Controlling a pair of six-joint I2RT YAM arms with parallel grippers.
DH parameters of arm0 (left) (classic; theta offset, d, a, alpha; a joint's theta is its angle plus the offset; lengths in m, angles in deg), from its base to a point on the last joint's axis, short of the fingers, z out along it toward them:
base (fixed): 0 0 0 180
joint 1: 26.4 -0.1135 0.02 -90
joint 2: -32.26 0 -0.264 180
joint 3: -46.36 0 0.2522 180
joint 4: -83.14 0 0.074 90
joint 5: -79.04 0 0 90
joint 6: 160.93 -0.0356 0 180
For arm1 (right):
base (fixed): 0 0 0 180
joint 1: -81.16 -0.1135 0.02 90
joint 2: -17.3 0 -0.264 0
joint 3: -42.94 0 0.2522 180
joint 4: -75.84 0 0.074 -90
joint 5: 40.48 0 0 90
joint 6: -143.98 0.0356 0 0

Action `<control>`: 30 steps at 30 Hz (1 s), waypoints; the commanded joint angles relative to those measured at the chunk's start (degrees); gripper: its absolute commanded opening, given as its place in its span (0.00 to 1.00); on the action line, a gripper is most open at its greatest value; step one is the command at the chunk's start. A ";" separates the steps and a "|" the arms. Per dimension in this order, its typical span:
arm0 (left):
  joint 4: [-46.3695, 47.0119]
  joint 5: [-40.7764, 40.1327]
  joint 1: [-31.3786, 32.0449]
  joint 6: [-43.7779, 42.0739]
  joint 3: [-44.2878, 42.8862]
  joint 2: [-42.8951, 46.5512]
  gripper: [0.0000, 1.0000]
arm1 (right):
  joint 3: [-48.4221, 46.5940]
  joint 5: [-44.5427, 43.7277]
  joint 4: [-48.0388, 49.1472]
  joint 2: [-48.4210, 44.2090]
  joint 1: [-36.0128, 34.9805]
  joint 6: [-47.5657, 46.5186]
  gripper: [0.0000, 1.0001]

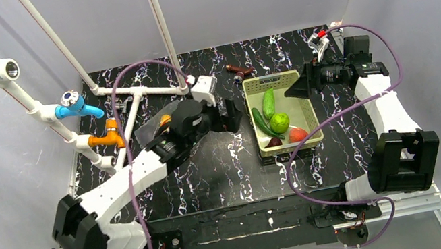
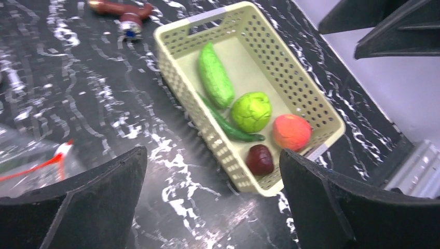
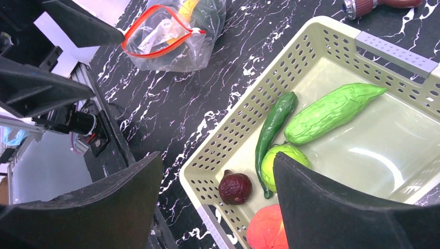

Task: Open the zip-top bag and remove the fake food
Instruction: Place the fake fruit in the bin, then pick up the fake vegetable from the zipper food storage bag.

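Note:
The zip-top bag [image 3: 171, 39] lies on the black marble table with its red zipper mouth gaping; a yellow piece [image 3: 189, 8] and a dark piece [image 3: 211, 13] show inside. It also shows in the top view [image 1: 147, 132], partly under the left arm, and at the left wrist view's edge [image 2: 36, 163]. In the yellow-green basket [image 1: 271, 78] lie a cucumber [image 3: 332, 111], a thin green pepper [image 3: 272, 129], a green round fruit [image 2: 250, 111], a red-orange tomato [image 2: 292, 131] and a dark red piece [image 3: 235, 187]. My left gripper [image 1: 232, 114] is open and empty between bag and basket. My right gripper [image 1: 299, 88] is open and empty over the basket's right rim.
A brown object with a handle [image 1: 239, 70] lies behind the basket. A white pipe frame with a blue fitting [image 1: 79, 108] and an orange fitting [image 1: 109, 137] stands at the back left. Grey walls enclose the table on three sides.

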 commanded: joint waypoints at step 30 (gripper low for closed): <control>-25.39 -16.48 -16.12 -3.15 2.81 3.52 0.77 | 0.43 2.65 3.30 -1.09 -0.33 -1.18 0.84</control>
